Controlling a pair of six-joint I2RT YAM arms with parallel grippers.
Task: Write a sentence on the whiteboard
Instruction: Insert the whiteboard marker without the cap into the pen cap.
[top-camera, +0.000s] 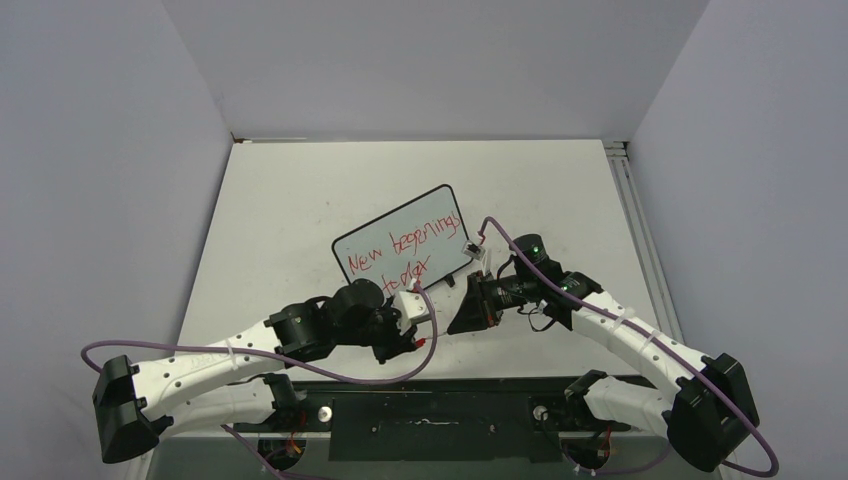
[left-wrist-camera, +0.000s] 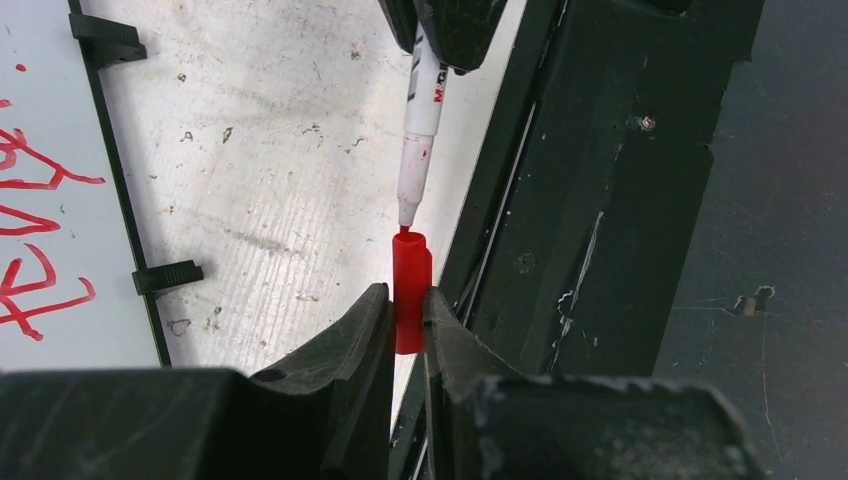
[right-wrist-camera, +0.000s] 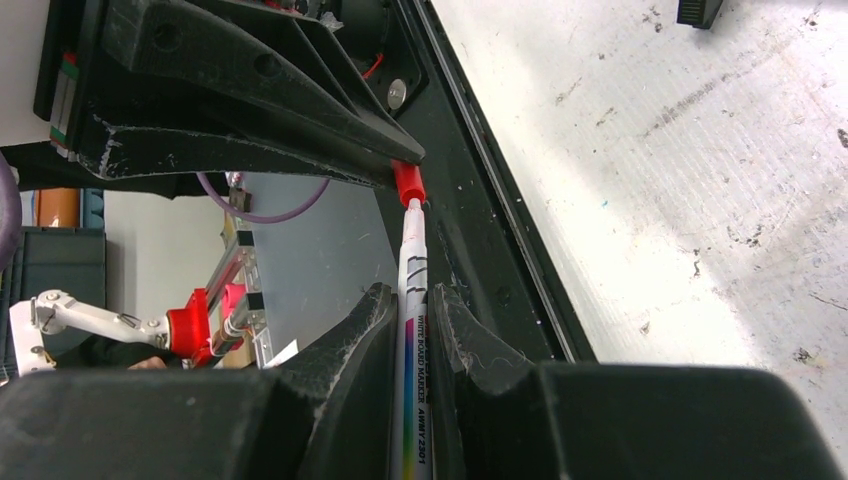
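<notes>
Top external: whiteboard (top-camera: 372, 241) on table (top-camera: 300, 200), sentence (top-camera: 405, 250) done in red. Left wrist: left gripper (left-wrist-camera: 405, 305) clamped on cap (left-wrist-camera: 410, 265), marker (left-wrist-camera: 420, 130) tip at its mouth, slightly angled; could catch the rim, tilt the cap loose. Right wrist: right gripper (right-wrist-camera: 410, 310) pinching marker; might slide back under push.

Whiteboard (left-wrist-camera: 50, 90) smooth; tabletop (left-wrist-camera: 270, 200) v. scuffed.

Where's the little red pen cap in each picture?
Top external: red cap, a tiny dot just below centre.
Left wrist: cap at centre, pinched in the left gripper.
Right wrist: cap upper middle, at the tip of the marker.
Shared landmark: the black table-edge rail beside it.
</notes>
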